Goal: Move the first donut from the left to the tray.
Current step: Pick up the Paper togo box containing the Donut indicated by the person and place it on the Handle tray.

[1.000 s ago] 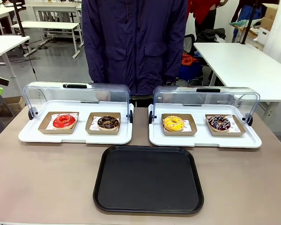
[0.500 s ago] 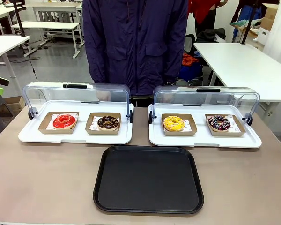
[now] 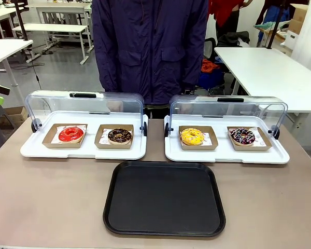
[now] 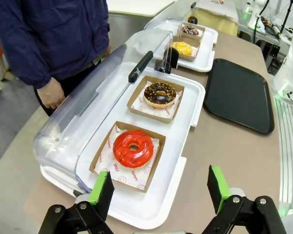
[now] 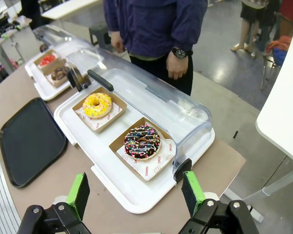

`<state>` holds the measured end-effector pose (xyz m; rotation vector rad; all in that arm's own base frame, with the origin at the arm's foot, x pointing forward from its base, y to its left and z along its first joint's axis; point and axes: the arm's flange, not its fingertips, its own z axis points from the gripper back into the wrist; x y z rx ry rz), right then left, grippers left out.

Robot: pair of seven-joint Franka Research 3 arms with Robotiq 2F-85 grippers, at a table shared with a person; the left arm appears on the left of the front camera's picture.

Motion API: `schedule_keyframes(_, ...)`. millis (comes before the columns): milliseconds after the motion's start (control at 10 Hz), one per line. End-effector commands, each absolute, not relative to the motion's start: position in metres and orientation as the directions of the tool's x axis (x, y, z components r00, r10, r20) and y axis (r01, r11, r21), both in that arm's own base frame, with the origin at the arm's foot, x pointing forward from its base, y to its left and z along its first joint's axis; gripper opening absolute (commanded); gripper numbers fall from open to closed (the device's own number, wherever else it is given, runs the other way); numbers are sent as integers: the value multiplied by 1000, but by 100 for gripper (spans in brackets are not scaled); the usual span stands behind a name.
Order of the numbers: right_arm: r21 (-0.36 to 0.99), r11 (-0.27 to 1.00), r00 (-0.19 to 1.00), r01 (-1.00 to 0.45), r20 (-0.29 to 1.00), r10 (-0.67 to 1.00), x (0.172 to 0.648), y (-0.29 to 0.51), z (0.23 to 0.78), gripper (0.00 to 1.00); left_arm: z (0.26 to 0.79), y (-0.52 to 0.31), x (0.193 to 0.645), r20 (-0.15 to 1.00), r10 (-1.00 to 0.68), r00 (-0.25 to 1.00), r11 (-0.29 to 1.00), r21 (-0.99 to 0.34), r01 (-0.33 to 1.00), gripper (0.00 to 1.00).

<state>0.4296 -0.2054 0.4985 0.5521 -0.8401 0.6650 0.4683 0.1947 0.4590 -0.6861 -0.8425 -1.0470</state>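
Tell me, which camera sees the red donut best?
The left wrist view: the red donut lies close and large. The front view shows it small; the right wrist view, tiny and far off.

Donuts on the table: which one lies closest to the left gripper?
The red-iced donut, directly before the left gripper; the chocolate donut sits farther along the same white tray.
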Motion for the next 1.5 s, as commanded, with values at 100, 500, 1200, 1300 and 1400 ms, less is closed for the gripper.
schedule_keyframes(100,165,663,464,-730,832,304,430,-203,497,100,462,193,466,856,-453,249,352,-85,932,100)
schedule_keyframes(500,165,663,464,-730,832,304,430,-203,497,100,462,193,466,856,-453,249,352,-85,932,100)
schedule_keyframes(1200,165,663,464,-730,832,304,430,-203,497,100,462,193,466,856,-453,249,352,-85,932,100)
schedule_keyframes(1300,165,663,464,-730,832,304,430,-203,497,100,462,193,466,856,-453,249,352,-85,932,100)
schedule_keyframes(1400,165,663,464,-730,832,304,430,-203,497,100,462,193,466,856,-453,249,352,-85,932,100)
